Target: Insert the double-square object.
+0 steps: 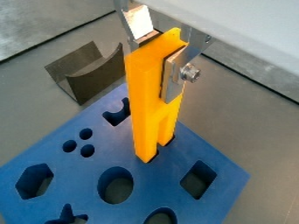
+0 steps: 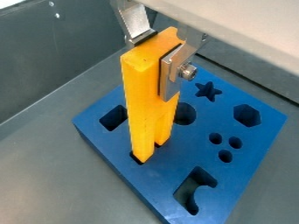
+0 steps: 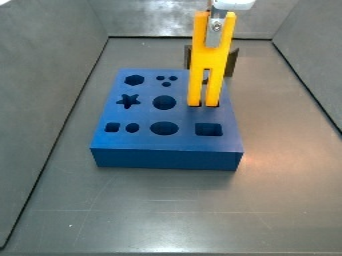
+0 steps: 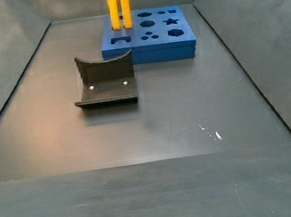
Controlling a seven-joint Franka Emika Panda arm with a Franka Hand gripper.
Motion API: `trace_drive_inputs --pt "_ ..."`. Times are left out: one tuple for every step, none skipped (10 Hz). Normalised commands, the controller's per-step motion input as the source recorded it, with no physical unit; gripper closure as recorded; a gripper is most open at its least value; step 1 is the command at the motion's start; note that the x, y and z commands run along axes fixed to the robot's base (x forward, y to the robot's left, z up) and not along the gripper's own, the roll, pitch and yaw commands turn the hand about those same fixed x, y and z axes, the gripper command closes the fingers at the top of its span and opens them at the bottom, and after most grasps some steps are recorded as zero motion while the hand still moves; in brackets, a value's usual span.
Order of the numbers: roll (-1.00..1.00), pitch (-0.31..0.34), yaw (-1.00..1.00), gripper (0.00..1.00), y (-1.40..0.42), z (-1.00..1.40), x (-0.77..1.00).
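Peg alignment is the whole story here. Going left to right in a side view: blue block [image 3: 167, 120] sits flat on the desk [image 3: 54, 200], with star, round and polygon cutouts across its left and middle, and the double-square object [image 3: 209, 62] stands at its right edge, just behind the square cutout [image 3: 209, 128]. Pincer [image 3: 218, 14] is straight above, clamped on the top end of the peg; in a wrist view the silver finger plate [image 1: 177, 70] presses flat on one broad face, the opposite finger only partly visible at the far face. Long axis is vertical, in line with the pincer's approach axis, so the thing lies directly below the pincer, prongs pointing down. Prong tips meet the block's top face at its matching hole [image 2: 142, 159]; both wrist views suggest they are at the mouth or just started in, but how deep I cannot tell. Most of the peg's height is above the block, so insertion looks barely begun at best. Next move should be a straight push down along that axis; it depends on the two prongs being square to the hole, any twist about vertical likely jams them. Dark grey curved block [image 4: 105, 82] lies well apart on the desk, not involved.
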Motion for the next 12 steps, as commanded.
trace_drive_inputs --pt "0.04 0.0 0.0 1.0 -0.1 -0.11 0.18" --pt "0.08 0.0 0.0 1.0 -0.12 -0.11 0.21" --pt "0.08 0.0 0.0 1.0 -0.04 -0.19 0.12" --pt "0.08 0.0 0.0 1.0 0.0 -0.23 0.0" --pt "0.09 -0.033 -0.01 1.0 0.0 -0.4 0.0" --pt "0.16 -0.061 -0.05 1.0 0.0 -0.6 0.0" --pt "0.19 -0.061 -0.03 1.0 0.0 -0.67 0.0" --pt "0.19 -0.059 -0.02 1.0 0.0 -0.64 0.0" --pt "0.17 -0.059 -0.02 1.0 0.0 -0.63 0.0" --pt "0.11 -0.087 0.0 1.0 0.0 -0.55 -0.04" --pt "0.0 -0.041 0.0 1.0 0.0 -0.22 0.0" --pt "0.0 0.0 0.0 1.0 0.0 0.0 0.0"
